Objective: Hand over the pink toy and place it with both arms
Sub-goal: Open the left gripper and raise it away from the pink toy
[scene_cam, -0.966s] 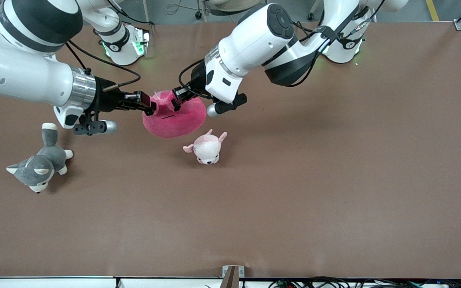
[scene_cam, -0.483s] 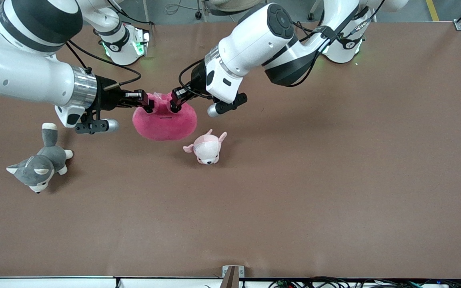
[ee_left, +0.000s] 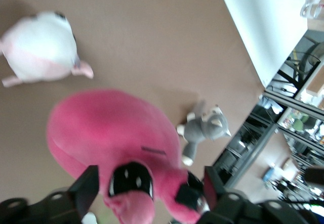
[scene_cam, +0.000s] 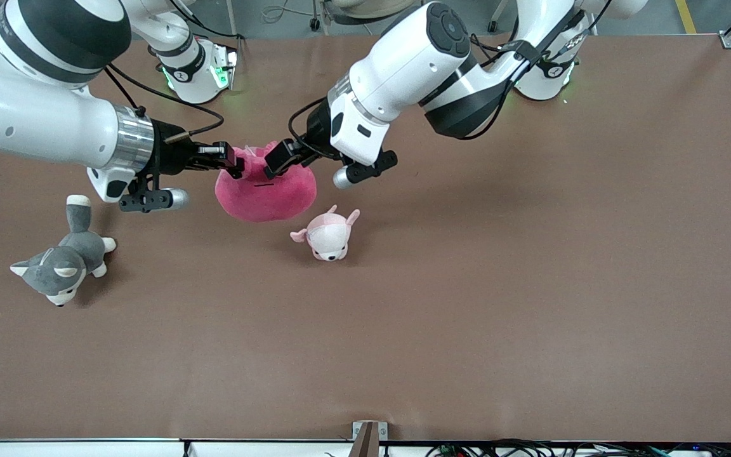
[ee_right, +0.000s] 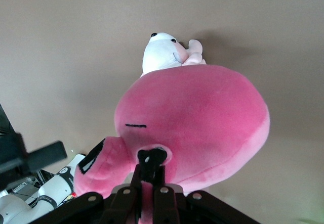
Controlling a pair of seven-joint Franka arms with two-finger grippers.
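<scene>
Pink toy [scene_cam: 266, 188] hangs over the worktop [scene_cam: 467, 285], pinched in my right gripper [scene_cam: 236, 164]. My left gripper [scene_cam: 278, 160] sits beside its top, jaws apart.

A broad brown table [scene_cam: 530, 285] with a matte surface fills the scene under even overhead light that casts soft shadows. Grey floor [scene_cam: 276, 16] shows along the edge farthest from the front camera, with chair casters [scene_cam: 315, 24] and a yellow floor line [scene_cam: 686, 16]. Black cables [scene_cam: 530, 449] lie along the white nearest edge.
</scene>
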